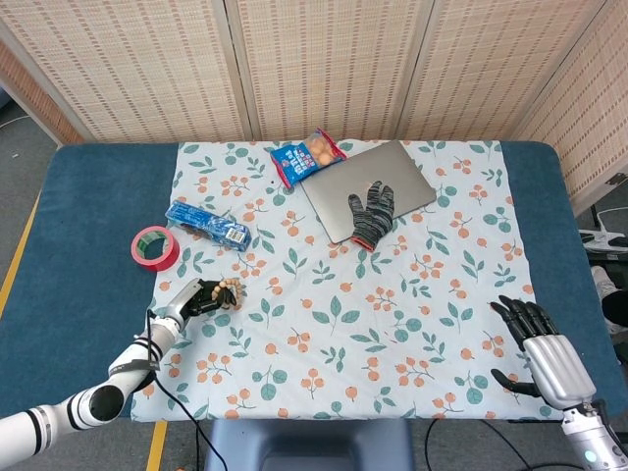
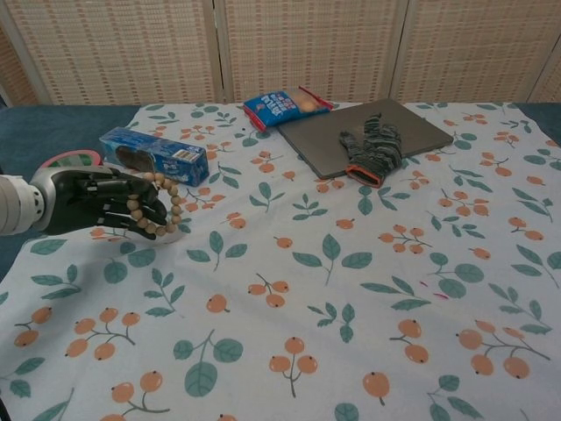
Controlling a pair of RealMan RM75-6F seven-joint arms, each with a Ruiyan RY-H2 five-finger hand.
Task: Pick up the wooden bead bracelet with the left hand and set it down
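We see the left hand (image 2: pixel 96 202) gripping the wooden bead bracelet (image 2: pixel 162 206) over the floral cloth (image 2: pixel 351 289) near the blue packet (image 2: pixel 153 154). The right hand (image 1: pixel 545 343) rests apart, fingers spread, holding nothing.

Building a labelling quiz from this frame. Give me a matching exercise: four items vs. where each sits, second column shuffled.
Items:
1. wooden bead bracelet
2. knit glove
3. red tape roll
4. snack bag

Places:
A. on the blue table, off the cloth's left edge
B. lying on the grey laptop
C. in the left robot hand
D. far side of the floral cloth, by the laptop's corner

Pairs: 1-C, 2-B, 3-A, 4-D
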